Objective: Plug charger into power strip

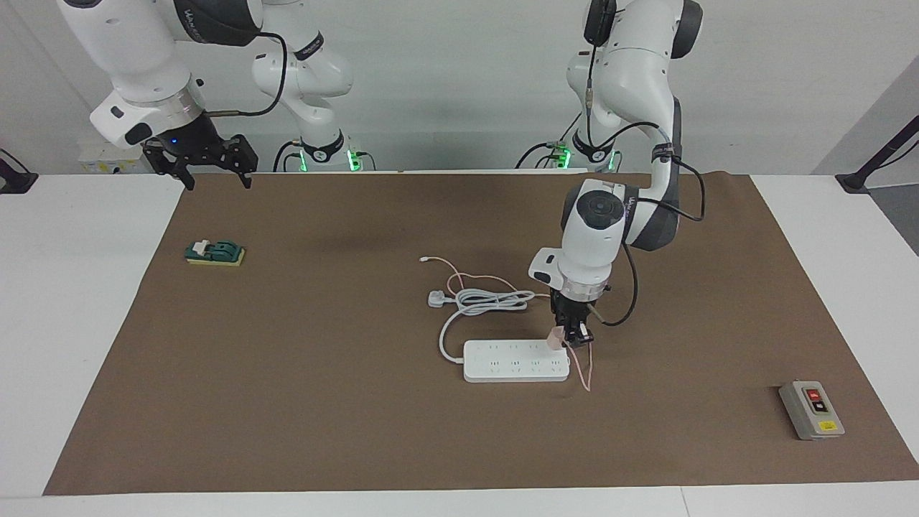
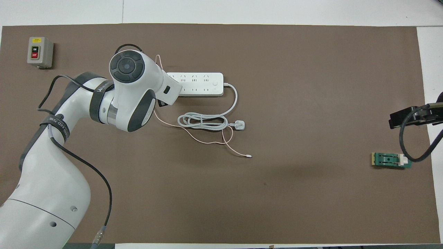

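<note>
Pink charger (image 1: 555, 337) pinched in left fingers (image 1: 574, 333), touching power strip (image 1: 513, 360).

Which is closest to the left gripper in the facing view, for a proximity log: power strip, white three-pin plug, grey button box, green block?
From the left gripper:
1. Power strip, directly beneath.
2. White three-pin plug, nearer the robots.
3. Grey button box, left arm's end.
4. Green block, right arm's end.

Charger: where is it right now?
In the facing view the charger is held in the left gripper at the power strip's end toward the left arm; its pink cable loops down onto the mat beside the strip.
</note>
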You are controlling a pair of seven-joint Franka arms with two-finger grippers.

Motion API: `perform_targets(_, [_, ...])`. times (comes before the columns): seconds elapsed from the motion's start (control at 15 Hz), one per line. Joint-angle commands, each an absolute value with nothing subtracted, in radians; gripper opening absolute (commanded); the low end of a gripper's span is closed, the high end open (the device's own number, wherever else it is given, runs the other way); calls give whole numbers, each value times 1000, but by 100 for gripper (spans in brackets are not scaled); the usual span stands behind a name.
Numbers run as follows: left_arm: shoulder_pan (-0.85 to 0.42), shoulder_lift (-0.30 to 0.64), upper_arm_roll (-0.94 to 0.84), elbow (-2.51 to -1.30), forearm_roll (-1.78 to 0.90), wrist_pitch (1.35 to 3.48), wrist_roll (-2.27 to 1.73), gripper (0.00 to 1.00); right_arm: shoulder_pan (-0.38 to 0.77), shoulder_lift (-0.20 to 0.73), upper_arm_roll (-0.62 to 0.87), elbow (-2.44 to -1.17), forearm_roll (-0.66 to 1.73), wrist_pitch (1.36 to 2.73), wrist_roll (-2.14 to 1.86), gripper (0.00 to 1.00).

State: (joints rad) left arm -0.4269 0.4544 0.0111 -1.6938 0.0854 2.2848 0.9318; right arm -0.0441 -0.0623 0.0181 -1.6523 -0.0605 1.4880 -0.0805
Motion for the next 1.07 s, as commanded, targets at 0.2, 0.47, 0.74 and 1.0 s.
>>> perform_targets(0.2, [-453, 417, 25, -1753, 107, 2310, 897, 0, -52, -66, 28, -1654, -81, 1477, -101, 100])
perform_targets(0.47, [-462, 426, 25, -1755, 107, 2330, 894, 0, -44, -67, 28, -1654, -81, 1477, -100, 100])
perform_targets(0.74, [-451, 431, 25, -1752, 155, 2339, 894, 0, -43, -69, 28, -1655, -81, 1477, -101, 100])
perform_targets(1.0, [-443, 431, 25, -1749, 163, 2339, 897, 0, -52, -68, 26, -1655, -81, 1476, -104, 100])
